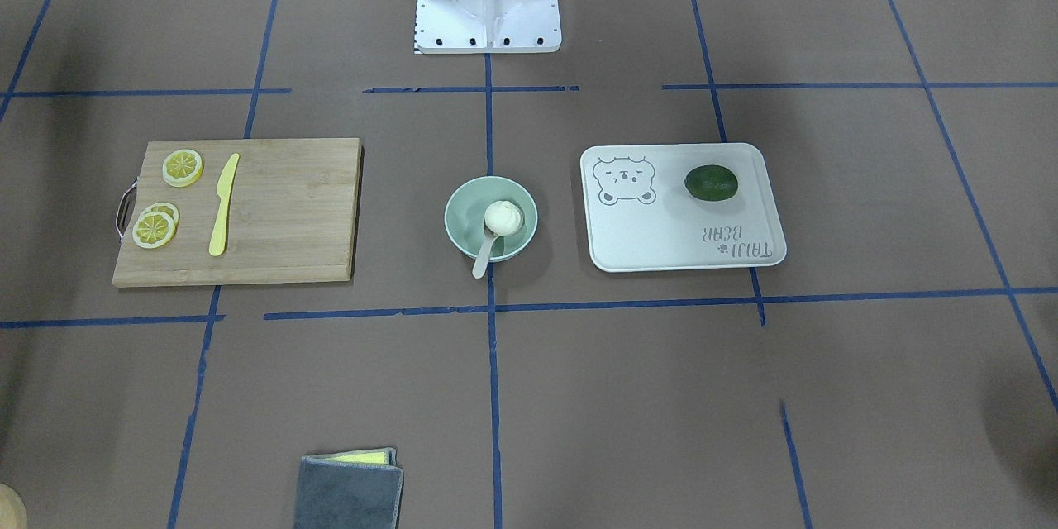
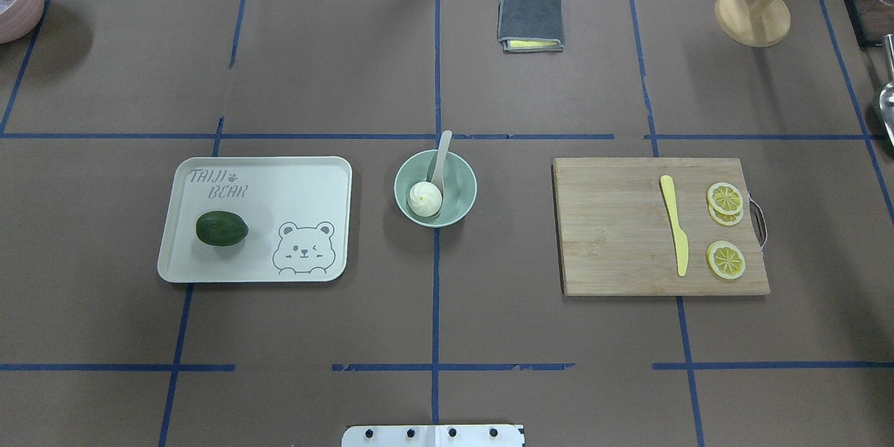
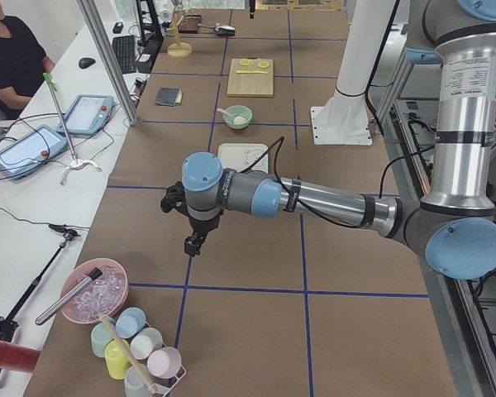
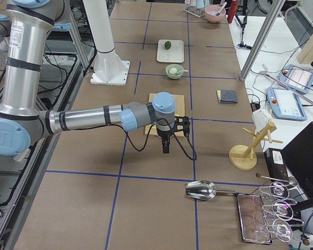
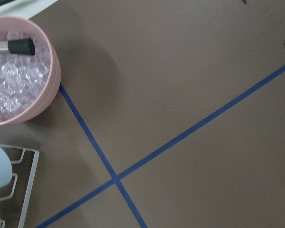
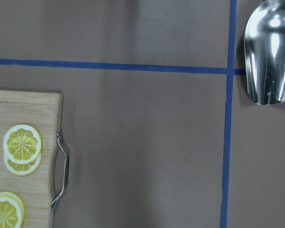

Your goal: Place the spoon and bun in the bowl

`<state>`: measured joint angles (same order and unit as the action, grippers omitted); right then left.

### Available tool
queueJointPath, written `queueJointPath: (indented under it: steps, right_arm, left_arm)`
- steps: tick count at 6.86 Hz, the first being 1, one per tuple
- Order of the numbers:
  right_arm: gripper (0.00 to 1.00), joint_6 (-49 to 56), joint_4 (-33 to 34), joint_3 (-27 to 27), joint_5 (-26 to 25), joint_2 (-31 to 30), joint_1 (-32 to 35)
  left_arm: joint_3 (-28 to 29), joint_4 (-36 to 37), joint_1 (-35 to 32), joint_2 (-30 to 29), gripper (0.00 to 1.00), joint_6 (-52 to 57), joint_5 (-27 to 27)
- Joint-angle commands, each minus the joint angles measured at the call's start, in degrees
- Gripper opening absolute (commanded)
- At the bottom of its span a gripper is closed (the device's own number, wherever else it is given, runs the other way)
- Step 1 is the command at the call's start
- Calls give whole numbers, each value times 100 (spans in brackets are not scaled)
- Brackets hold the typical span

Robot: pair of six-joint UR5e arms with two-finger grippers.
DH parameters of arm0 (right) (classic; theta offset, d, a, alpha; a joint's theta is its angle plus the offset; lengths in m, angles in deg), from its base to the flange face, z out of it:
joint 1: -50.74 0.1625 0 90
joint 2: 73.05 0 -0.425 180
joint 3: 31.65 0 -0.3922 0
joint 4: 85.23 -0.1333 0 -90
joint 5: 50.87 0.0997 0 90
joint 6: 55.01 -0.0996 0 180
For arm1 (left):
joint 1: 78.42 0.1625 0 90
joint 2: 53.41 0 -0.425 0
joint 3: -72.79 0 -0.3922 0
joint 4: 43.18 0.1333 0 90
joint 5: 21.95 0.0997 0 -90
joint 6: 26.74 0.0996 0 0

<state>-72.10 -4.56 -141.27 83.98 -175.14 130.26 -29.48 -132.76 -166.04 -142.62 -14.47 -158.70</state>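
The pale mint-green bowl (image 1: 455,207) (image 2: 466,181) stands at the table's middle. The white pleated bun (image 1: 503,217) (image 2: 425,198) lies inside it. The beige spoon (image 1: 483,258) (image 2: 441,154) rests with its scoop in the bowl beside the bun, its handle sticking out over the rim. My left gripper (image 3: 192,245) shows only in the exterior left view, far from the bowl near the table's left end; I cannot tell whether it is open. My right gripper (image 4: 166,147) shows only in the exterior right view, beyond the cutting board; I cannot tell its state either.
A white bear tray (image 2: 258,272) holds a dark green fruit (image 2: 221,228). A wooden cutting board (image 2: 614,237) carries a yellow knife (image 2: 675,233) and lemon slices (image 2: 725,260). A folded grey cloth (image 2: 530,21), a pink ice bowl (image 5: 19,80) and a metal scoop (image 6: 270,52) lie around.
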Motion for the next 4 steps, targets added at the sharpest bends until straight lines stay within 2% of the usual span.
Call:
queueJointPath:
  steps: [1, 4]
  right_arm:
    - [100, 83, 45, 63, 42, -13, 134]
    - [100, 75, 71, 283, 68, 145, 117]
  left_arm:
    - [-126, 72, -9, -9, 100, -400, 17]
    - [-83, -217, 0, 18, 100, -296, 0]
